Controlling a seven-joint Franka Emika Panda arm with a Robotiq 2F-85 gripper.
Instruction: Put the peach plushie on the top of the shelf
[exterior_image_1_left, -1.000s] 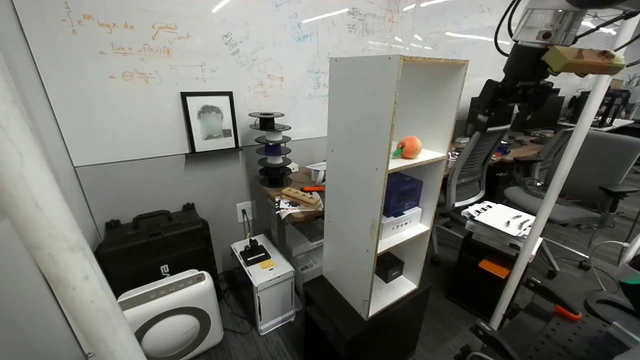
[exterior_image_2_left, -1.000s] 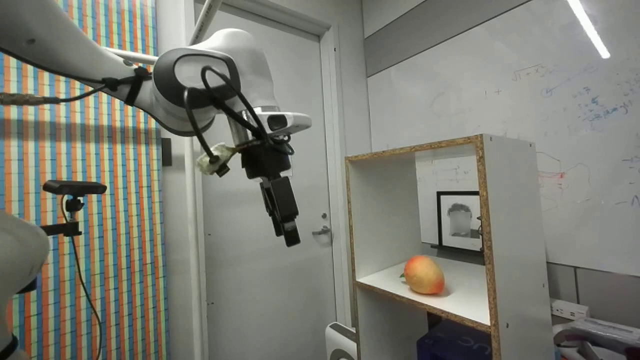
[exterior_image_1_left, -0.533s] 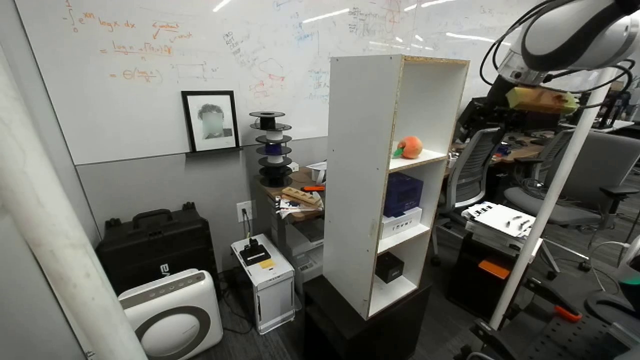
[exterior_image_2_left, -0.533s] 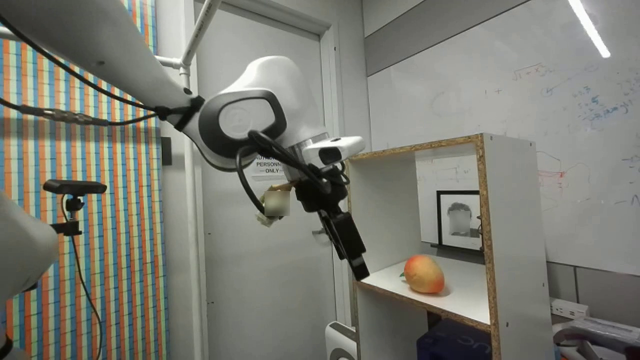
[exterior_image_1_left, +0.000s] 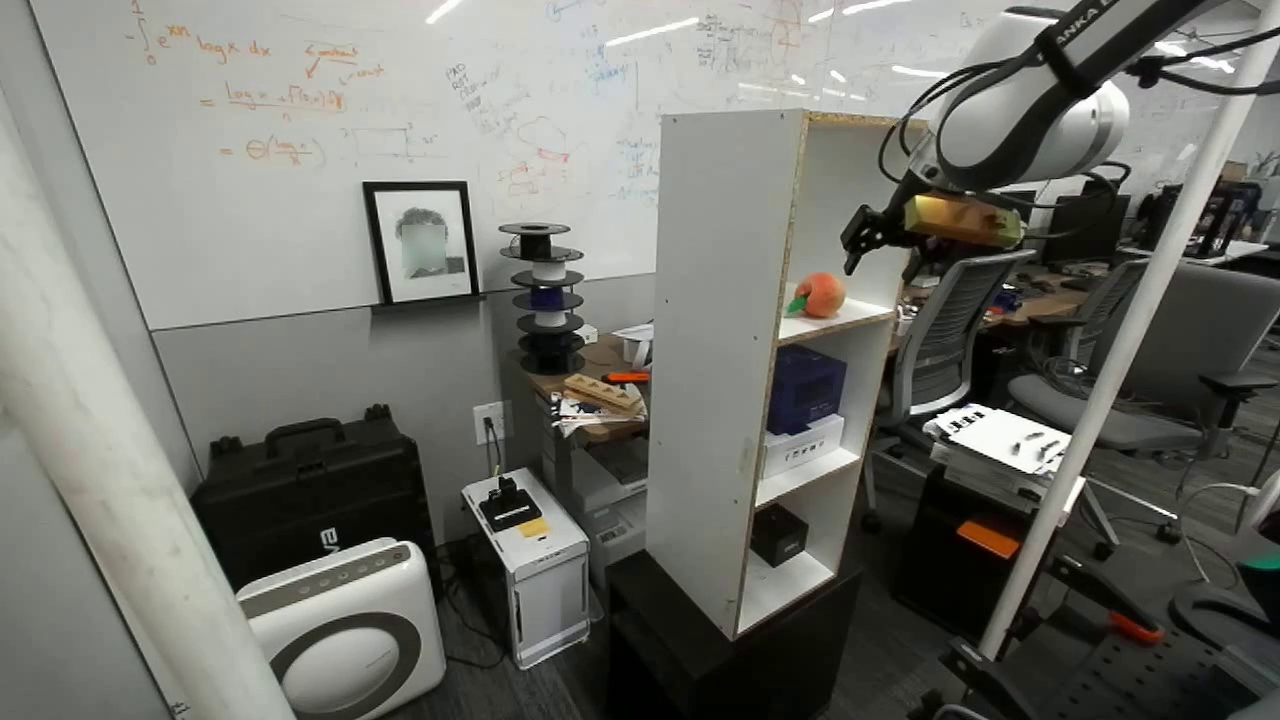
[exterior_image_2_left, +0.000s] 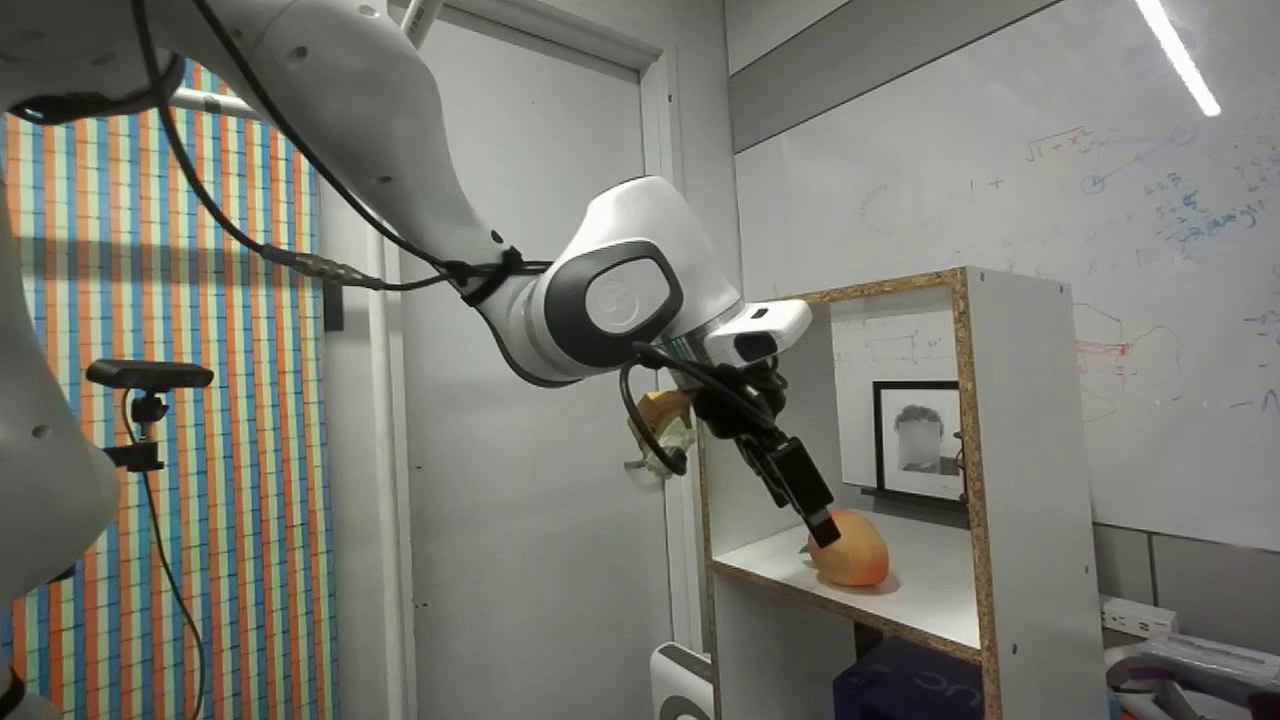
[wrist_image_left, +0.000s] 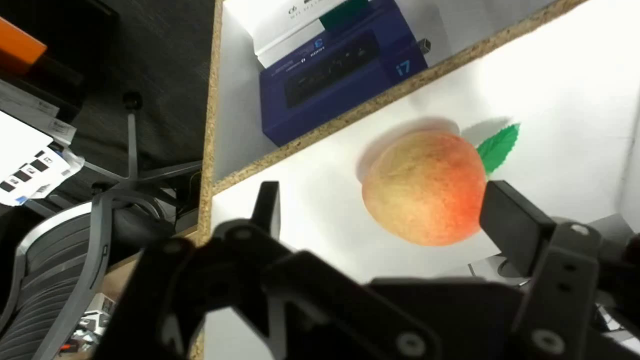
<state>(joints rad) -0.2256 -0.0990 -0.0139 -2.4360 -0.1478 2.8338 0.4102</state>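
The peach plushie (exterior_image_1_left: 823, 296) is a round orange-pink ball with a green leaf. It rests in the top compartment of the white shelf (exterior_image_1_left: 715, 350); both also show in an exterior view, the plushie (exterior_image_2_left: 858, 560) and the shelf (exterior_image_2_left: 1030, 450). My gripper (exterior_image_1_left: 880, 266) is open and tilted down at the front of that compartment. In the wrist view my fingers (wrist_image_left: 384, 207) are wide apart, with the plushie (wrist_image_left: 425, 190) beyond and between them, closer to the right finger. I cannot tell whether that finger touches it. The shelf's top surface is hardly visible.
A dark blue box (exterior_image_1_left: 806, 388) on a white box (exterior_image_1_left: 803, 445) fills the middle compartment. A small black box (exterior_image_1_left: 779, 533) sits in the bottom one. The shelf stands on a black base (exterior_image_1_left: 740, 670). A white pole (exterior_image_1_left: 1110, 370) and chairs (exterior_image_1_left: 960, 340) stand nearby.
The arm has moved forward and down, bringing my gripper from well in front of the shelf to the top compartment beside the plushie. The plushie and shelf have not moved.
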